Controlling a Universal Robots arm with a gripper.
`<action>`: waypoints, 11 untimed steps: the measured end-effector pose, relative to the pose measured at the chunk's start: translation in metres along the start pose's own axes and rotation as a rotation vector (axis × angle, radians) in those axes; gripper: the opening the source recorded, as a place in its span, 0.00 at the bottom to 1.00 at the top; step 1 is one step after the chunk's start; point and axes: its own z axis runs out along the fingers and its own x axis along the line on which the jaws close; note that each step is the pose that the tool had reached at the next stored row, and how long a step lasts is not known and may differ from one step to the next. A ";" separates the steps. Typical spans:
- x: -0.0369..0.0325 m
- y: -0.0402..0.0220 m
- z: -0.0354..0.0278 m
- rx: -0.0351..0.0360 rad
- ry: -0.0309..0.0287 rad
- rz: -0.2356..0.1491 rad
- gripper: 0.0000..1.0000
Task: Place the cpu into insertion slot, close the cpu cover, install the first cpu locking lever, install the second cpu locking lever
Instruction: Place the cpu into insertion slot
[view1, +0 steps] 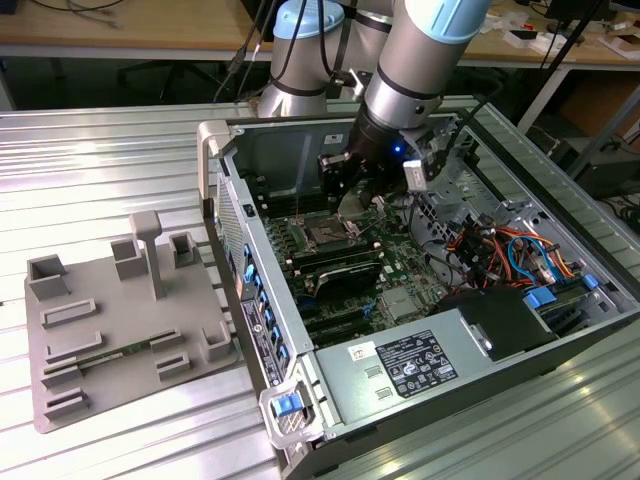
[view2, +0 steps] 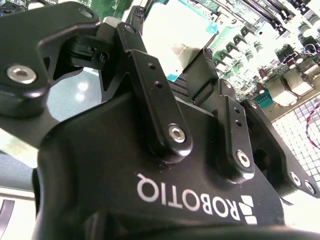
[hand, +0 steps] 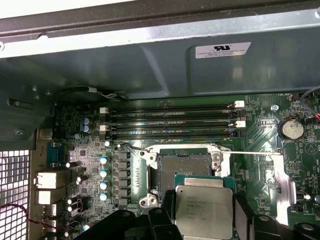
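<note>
Closest to the lens, black gripper (view2: 165, 47), narrowed to the width of the cpu (hand: 204, 212) and pinching it by two opposite edges, one finger (hand: 167, 215) on each side. Holds the chip flat, silvery lid upward, with nothing else in the grasp. Hovers at the near edge of the insertion slot (hand: 182, 167), overlapping it partly in the first wrist view, not yet seated. Gap underneath impossible to judge. Slot uncovered: dark square with a brownish centre inside a silver rim, just near of the long memory slots (hand: 170, 122). In the exterior view, reaches down into the far half of the open computer case (view1: 230, 200) on the slatted tabletop (view1: 100, 150), with the grey fixture tray (view1: 100, 330) well apart on the exterior view's left.

Judging by looks: light, thin and stiff, with no give under the fingers. Smooth metal lid probably slippery, so better taken by the edges, as here, than by the face. Likely delicate underneath, and the slot's contacts more so. Calls for level carrying, a modest squeeze, and no sliding across the socket.
</note>
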 end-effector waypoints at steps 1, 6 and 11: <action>0.0000 0.0000 0.0002 0.0001 0.0000 0.000 0.55; 0.0017 -0.0002 0.0015 0.0002 0.0001 0.000 0.55; 0.0049 -0.0003 0.0025 0.0001 0.0000 0.000 0.55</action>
